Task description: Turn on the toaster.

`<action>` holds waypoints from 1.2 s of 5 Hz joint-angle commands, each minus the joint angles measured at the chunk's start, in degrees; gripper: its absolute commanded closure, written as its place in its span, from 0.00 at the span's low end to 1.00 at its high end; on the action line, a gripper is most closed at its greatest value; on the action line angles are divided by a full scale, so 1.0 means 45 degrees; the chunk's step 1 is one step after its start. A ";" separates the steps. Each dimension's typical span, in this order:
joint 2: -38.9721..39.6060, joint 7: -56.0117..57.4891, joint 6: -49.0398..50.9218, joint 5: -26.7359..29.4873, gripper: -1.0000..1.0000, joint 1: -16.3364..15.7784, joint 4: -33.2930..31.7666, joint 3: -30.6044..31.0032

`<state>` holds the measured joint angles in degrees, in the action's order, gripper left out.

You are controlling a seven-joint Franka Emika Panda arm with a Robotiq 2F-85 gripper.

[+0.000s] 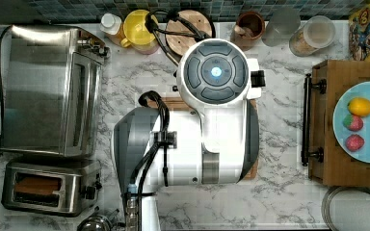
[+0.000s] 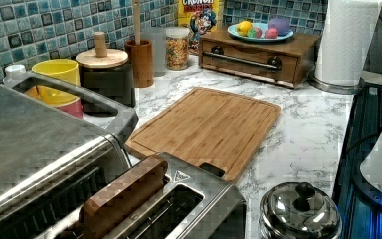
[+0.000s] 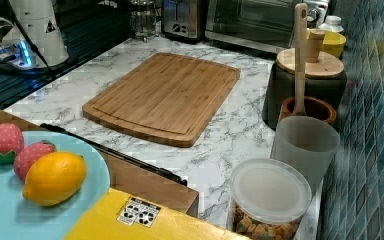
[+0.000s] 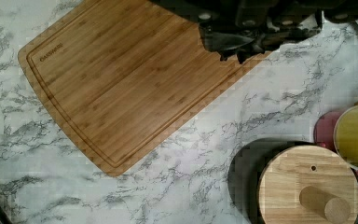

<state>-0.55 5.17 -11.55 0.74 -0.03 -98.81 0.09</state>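
The toaster (image 1: 48, 187) is a small steel box at the bottom of the top view's left, with brown bread (image 1: 37, 186) in its slot. Its black lever and knob (image 1: 90, 191) face the top view's right. In the left view the toaster (image 2: 189, 199) is close by, the bread (image 2: 124, 191) standing up in it. At the far end of the counter in the right view stands the toaster (image 3: 182, 17). My arm (image 1: 214, 110) hangs over the bamboo cutting board (image 2: 209, 124). My gripper (image 4: 235, 51) is a dark shape above the board's edge, well away from the toaster.
A large toaster oven (image 1: 48, 91) stands beside the toaster. A steel-lidded French press (image 2: 301, 211) sits by the toaster's lever side. A wood-lidded canister (image 4: 307, 184), yellow cup (image 1: 137, 26), utensil holder (image 2: 142, 62) and cereal jar (image 2: 177, 47) line the tiled wall. A wooden drawer (image 2: 253, 52) holds a fruit plate.
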 commanded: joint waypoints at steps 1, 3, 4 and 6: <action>-0.0009 0.0209 0.0016 0.0000 1.00 0.0006 0.0100 0.0008; -0.0116 0.1275 -0.0245 -0.0181 1.00 -0.0437 -0.0517 0.0543; -0.0304 0.1626 -0.0469 -0.0070 1.00 -0.0625 -0.1161 0.1102; -0.0709 0.1979 -0.0848 0.0260 1.00 -0.0914 -0.2615 0.1979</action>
<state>-0.75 9.50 -15.44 0.02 -0.69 -105.25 8.29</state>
